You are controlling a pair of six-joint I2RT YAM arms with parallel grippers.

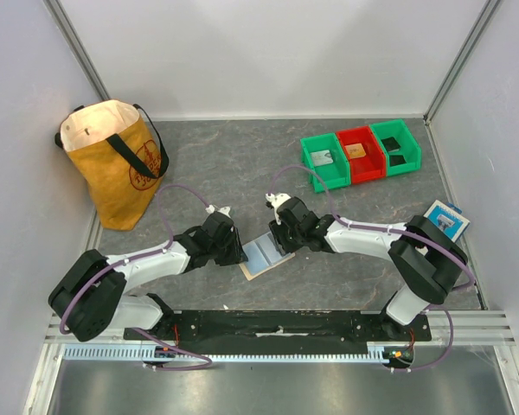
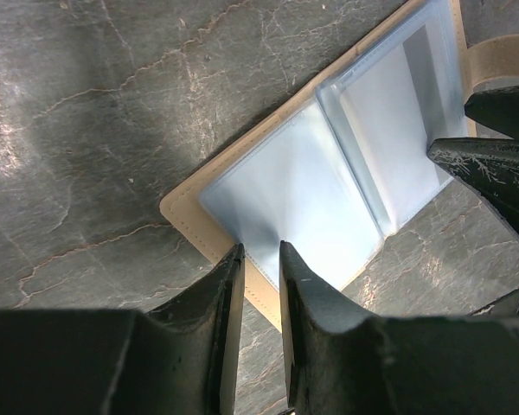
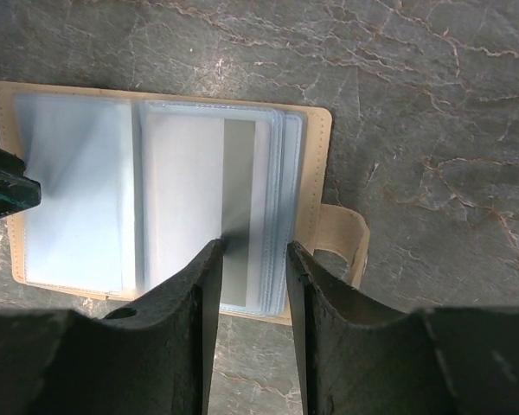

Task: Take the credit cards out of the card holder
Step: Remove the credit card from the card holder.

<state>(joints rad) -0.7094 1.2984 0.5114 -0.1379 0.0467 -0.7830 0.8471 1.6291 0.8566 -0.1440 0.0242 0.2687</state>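
The card holder point(image 1: 264, 253) lies open and flat on the grey table between my two grippers, pale blue sleeves up, its tan tab point(image 3: 342, 233) to the right. A pale card with a grey stripe point(image 3: 238, 173) shows inside the right-hand sleeve. My left gripper point(image 2: 261, 251) is at the holder's near tan edge point(image 2: 186, 216), jaws a narrow gap apart, holding nothing. My right gripper point(image 3: 255, 246) is just over the sleeve stack, jaws apart and empty. An orange-tan card point(image 1: 357, 151) lies in the red bin and a black card point(image 1: 394, 143) in the right green bin.
Three bins stand at the back right: green point(image 1: 324, 162), red point(image 1: 361, 156), green point(image 1: 398, 147). A yellow tote bag point(image 1: 112, 164) stands at the back left. A blue-and-white flat packet point(image 1: 446, 218) lies at the right edge by the right arm.
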